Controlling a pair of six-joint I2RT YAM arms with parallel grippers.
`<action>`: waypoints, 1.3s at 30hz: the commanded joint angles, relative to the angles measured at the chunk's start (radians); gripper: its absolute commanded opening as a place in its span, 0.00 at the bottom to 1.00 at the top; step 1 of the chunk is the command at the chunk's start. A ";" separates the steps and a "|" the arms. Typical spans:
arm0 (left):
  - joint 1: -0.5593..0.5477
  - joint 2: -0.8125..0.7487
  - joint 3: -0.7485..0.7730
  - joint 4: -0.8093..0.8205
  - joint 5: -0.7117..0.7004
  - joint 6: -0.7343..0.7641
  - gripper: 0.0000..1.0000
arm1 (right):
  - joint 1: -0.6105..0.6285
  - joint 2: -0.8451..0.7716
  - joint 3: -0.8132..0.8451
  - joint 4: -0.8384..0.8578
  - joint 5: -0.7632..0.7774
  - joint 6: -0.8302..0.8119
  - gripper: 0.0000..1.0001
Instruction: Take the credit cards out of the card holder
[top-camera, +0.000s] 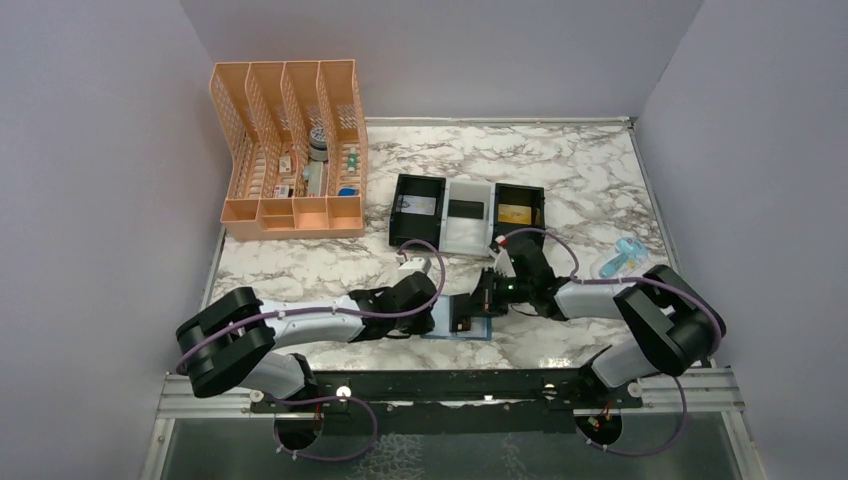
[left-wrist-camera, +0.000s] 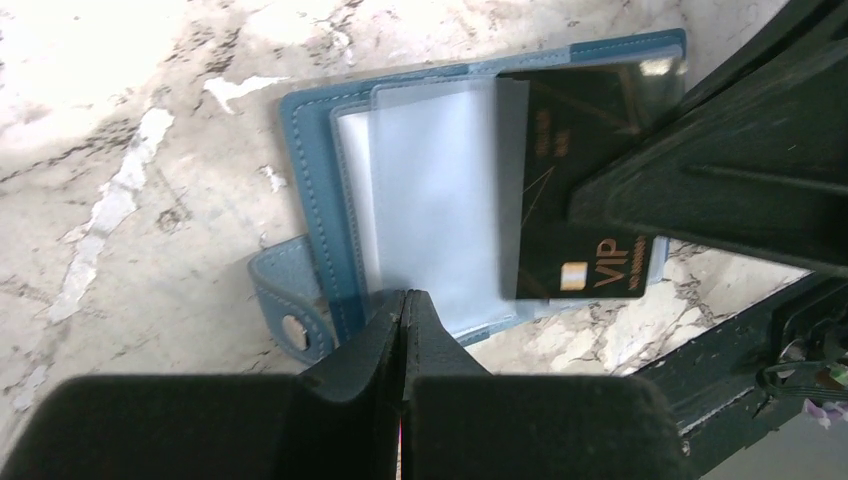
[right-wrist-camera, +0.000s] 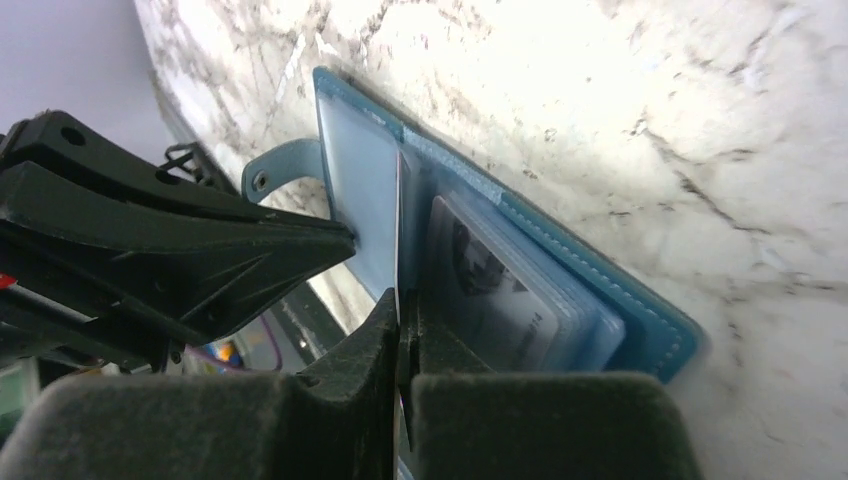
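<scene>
Grips the black card (left-wrist-camera: 570, 150) by its outer edge, right fingers (right-wrist-camera: 365, 345) clamped tight on it, long side parallel to the spine of the card holder (left-wrist-camera: 310, 150) and only a narrow strip under the clear sleeve (left-wrist-camera: 440, 190); probably calls for a flat pull sideways, away from the spine toward the right arm (top-camera: 590, 295). Appears to pin the open holder to the desk (left-wrist-camera: 120, 120) with the left fingers (left-wrist-camera: 370, 340) closed together at its near edge, beside the snap tab (left-wrist-camera: 285, 315). Has the three-compartment tray (top-camera: 470, 240) beyond, gold card (top-camera: 513, 213) in its right bay, only cables (top-camera: 425, 250) between.
</scene>
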 joint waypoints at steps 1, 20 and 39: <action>-0.004 -0.032 -0.047 -0.105 -0.068 -0.008 0.00 | -0.011 -0.072 0.047 -0.169 0.109 -0.121 0.01; -0.004 -0.284 -0.065 -0.155 -0.119 0.000 0.05 | -0.019 -0.338 0.190 -0.397 0.319 -0.327 0.01; 0.030 -0.322 0.037 -0.337 -0.180 0.101 0.67 | -0.019 -0.165 0.565 -0.483 0.799 -0.753 0.01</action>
